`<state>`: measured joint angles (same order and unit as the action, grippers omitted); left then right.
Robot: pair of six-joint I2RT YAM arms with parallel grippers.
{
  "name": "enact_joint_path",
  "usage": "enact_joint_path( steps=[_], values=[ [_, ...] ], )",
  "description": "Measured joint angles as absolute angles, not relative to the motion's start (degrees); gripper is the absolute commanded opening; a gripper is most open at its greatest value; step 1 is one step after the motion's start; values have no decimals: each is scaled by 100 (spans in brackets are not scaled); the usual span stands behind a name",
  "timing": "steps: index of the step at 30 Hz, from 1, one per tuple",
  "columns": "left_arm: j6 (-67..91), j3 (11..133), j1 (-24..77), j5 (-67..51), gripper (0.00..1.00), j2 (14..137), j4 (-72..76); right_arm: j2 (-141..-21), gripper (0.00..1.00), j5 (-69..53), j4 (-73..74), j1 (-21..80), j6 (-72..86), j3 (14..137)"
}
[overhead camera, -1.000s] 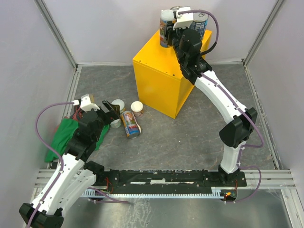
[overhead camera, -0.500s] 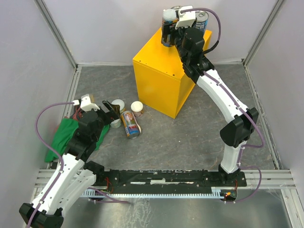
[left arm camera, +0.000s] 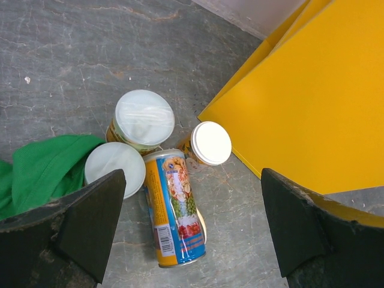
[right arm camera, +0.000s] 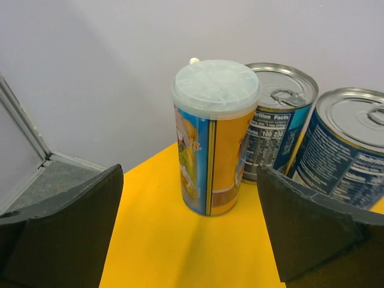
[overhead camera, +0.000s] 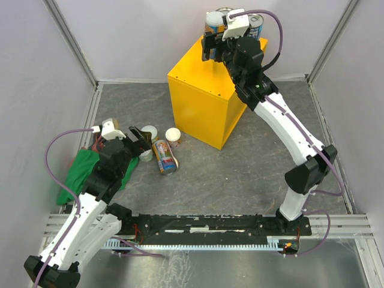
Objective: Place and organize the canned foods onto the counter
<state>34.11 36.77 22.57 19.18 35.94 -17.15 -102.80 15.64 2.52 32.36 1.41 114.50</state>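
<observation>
The yellow counter [overhead camera: 201, 105] carries a tall slim can [overhead camera: 212, 23] standing upright with a pale lid, and two wide blue-labelled cans [overhead camera: 257, 27] behind it. My right gripper [overhead camera: 215, 49] is open just in front of the tall can [right arm camera: 213, 138], its jaws apart on either side and not touching it. On the floor a second tall colourful can [left arm camera: 174, 210] lies on its side beside three small pale-lidded cans [left arm camera: 144, 119], [left arm camera: 211, 143], [left arm camera: 114, 169]. My left gripper [left arm camera: 192, 240] hovers open above the lying can [overhead camera: 165, 157].
A green cloth [overhead camera: 81, 171] lies on the grey floor left of the small cans, and one small can rests against it. Pale walls enclose the floor on three sides. The counter's near face [left arm camera: 324, 108] stands right of the floor cans.
My right gripper has opened and let go of the tall can, which now stands on the counter; the gripper has drawn back slightly. The left arm has not moved.
</observation>
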Motion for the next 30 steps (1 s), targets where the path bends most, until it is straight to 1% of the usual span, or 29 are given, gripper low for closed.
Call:
enact_joint_path(
  steps=[6,11,18,25,30],
  values=[
    [3645,3688,2257,1916,99,3542,-1769,-9590,99,1874,543,3662,38,11032],
    [3863,3688,2257,1944,100,3354,-1857,-9236,99,2239,873,4576,-141,10899],
    [4261,3612,2257,2014,98,3072,-2139,-8818,99,2722,1483,5789,-84,10350],
    [4692,3503,2257,2298,98,2766,-2530,-8908,99,3273,2526,6801,416,10374],
    [4888,3485,2257,2425,98,2722,-2788,-9330,99,3183,3146,6910,1081,10457]
  ],
)
